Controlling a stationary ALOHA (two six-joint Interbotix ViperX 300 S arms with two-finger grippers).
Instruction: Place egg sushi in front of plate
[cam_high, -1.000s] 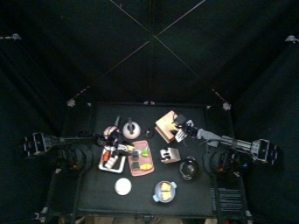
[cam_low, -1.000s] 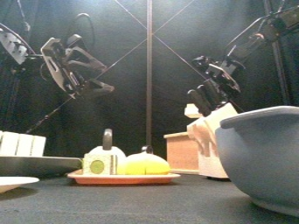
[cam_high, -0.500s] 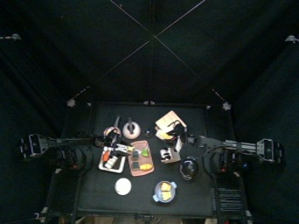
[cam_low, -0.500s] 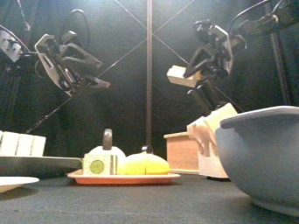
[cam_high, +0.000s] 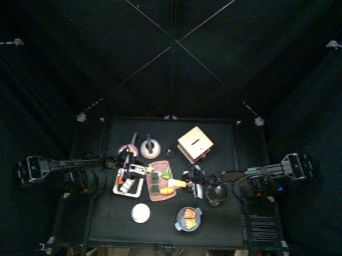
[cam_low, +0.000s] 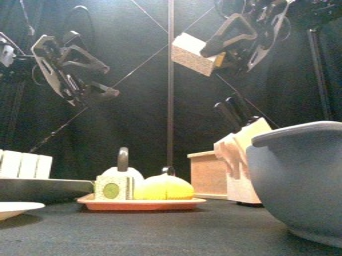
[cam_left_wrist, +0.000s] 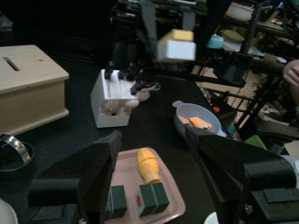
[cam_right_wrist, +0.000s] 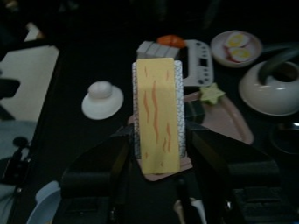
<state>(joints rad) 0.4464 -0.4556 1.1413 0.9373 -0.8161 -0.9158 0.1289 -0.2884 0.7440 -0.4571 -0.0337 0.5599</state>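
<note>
A grey bowl (cam_low: 305, 180) is sitting nearest on the tabletop (cam_low: 160, 230), beside a pink tray (cam_low: 140, 203). Behind, high in the air, the right gripper (cam_low: 214, 52) is pinching the egg sushi (cam_low: 195, 54). The left gripper (cam_low: 83, 80) is hanging with jaws spread, holding nothing.

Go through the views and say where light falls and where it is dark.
Front view: egg sushi in the right gripper bright against the dark. Right wrist view: its top well lit, jaws beneath in shadow. Left wrist view: open left gripper dark, tray lit. Top view: only the table catches light.
</note>
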